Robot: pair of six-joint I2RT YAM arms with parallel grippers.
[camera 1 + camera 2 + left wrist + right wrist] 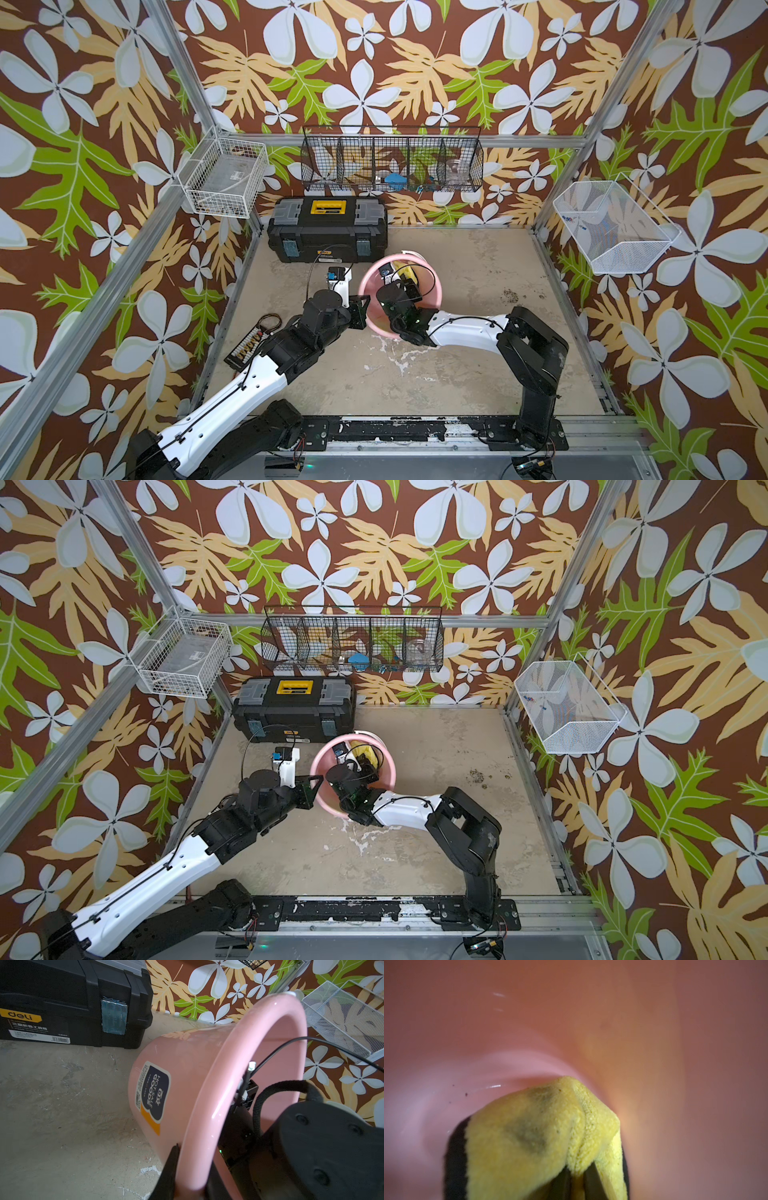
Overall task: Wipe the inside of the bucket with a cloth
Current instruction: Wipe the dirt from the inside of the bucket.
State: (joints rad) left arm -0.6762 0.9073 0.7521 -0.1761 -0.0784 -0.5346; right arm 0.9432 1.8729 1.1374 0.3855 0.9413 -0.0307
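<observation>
The bucket (pixel 187 1084) sits tipped on the desk (pixel 478 365) in front of the toolbox (pixel 328 230), its long axis leaning: base toward the toolbox, mouth up and toward the robot's right. The left tool (pixel 193 1178) pinches the rim from both sides. The right tool (pixel 578 1184), deep inside, is clamped on the cloth (pixel 542 1136), whose folded tip points at the bottom's edge.

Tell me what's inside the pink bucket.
The right pincer, shut on a stained yellow microfibre cloth, and a few dark specks nearby. The cloth hides the pincer's tips and part of the floor of the bucket.
</observation>
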